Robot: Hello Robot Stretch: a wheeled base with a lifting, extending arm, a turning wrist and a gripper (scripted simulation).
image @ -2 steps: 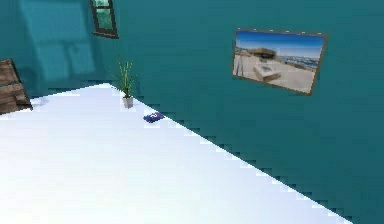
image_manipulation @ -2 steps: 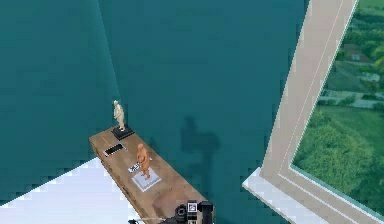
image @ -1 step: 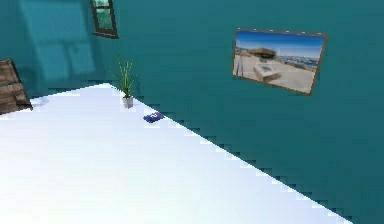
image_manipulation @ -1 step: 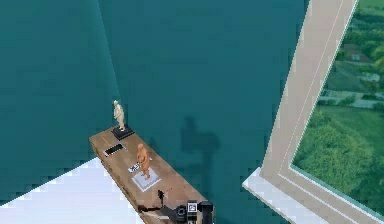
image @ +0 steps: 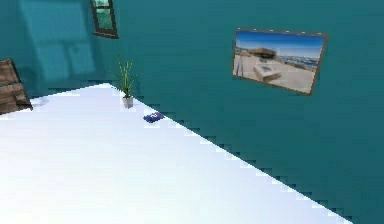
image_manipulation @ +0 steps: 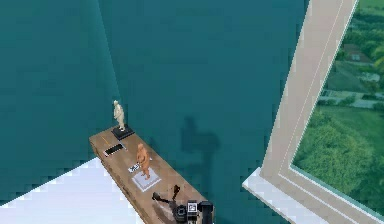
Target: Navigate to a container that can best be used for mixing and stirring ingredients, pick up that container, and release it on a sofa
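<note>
Two views of a teal-walled room. Arm side view: a wooden sideboard [image_manipulation: 128, 146] stands against the wall, left of a tall window [image_manipulation: 350, 140]. At its far end stands a pale statuette [image_manipulation: 119, 114]. A small dark flat item [image_manipulation: 113, 149] lies at its left edge, and an orange figurine [image_manipulation: 143, 160] on a white base stands near the middle. The gripper [image_manipulation: 167, 194] shows over the sideboard's near end, just beside the figurine's base. With the wooden top behind its fingers, it cannot be told whether it has hold of anything.

Forward view: a white floor [image: 120, 170] meets the wall. At that edge are a potted plant [image: 125, 82] and a small blue thing [image: 153, 117]. A framed picture [image: 279, 59] hangs on the wall to the right, and a wooden piece [image: 10, 88] sits at the left edge.

The mixing container's place cannot be told from these views, so finding it probably comes first. A mixing bowl is likely rigid, smooth-walled and fairly light. It may chip if it is ceramic or glass, and it is apt to slip from thin fingers. The rim is the likely hold, with one finger inside the wall and one outside, and the bowl kept level.
</note>
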